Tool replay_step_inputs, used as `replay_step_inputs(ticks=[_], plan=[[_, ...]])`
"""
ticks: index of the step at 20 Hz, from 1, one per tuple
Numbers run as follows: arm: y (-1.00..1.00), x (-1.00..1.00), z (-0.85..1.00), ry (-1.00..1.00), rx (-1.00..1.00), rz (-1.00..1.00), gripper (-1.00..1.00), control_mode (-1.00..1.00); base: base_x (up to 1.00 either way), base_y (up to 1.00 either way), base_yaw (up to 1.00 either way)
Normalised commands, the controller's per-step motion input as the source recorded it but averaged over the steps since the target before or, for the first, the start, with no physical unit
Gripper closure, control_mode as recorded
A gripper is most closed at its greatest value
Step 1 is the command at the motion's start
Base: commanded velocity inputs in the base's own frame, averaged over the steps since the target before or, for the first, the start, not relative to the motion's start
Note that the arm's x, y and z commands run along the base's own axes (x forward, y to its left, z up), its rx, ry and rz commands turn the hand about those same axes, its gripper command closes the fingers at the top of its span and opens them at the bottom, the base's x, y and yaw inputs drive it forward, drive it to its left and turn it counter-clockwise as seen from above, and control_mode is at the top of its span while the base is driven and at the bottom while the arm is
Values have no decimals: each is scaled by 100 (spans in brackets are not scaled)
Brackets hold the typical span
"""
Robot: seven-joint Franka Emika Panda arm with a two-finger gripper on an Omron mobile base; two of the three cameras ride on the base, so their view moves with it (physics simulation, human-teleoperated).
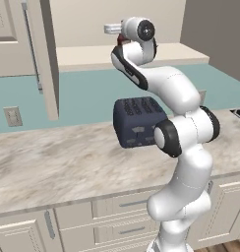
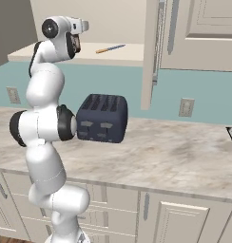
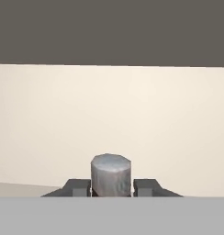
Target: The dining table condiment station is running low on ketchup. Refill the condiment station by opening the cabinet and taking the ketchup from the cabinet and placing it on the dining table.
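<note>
Simulated kitchen: a marble-look wall desk (image 1: 53,162) beneath a cream cabinet (image 1: 11,39) whose door (image 1: 43,59) stands swung open, exposing the beige inner shelf (image 2: 113,54). The pincer (image 3: 112,187) is raised into the cabinet and is pinching a small upright container by its grey faceted cap (image 3: 111,173), one finger (image 3: 77,187) on each side. Judged by the reddish-brown sliver visible at the hand in the left base view, this is the ketchup (image 1: 121,39), standing on or just above the shelf. An orange-handled utensil (image 2: 110,48) lies farther along the same shelf. Below the cabinet, a dark blue toaster (image 2: 102,118) rests on the desk. Progress: cabinet opened and bottle gripped; withdrawal from the cabinet, transport and placement on the dining table remain.
</note>
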Motion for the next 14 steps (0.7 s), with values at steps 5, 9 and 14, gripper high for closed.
replay_step_inputs(ticks=[5,9,14], plan=[[0,-19,0,0,0,0,100,-100,0,0,0],[-8,-86,-8,0,4,-2,100,-100,0,0,0],[-7,-100,-4,0,6,0,100,-100,0,0,0]])
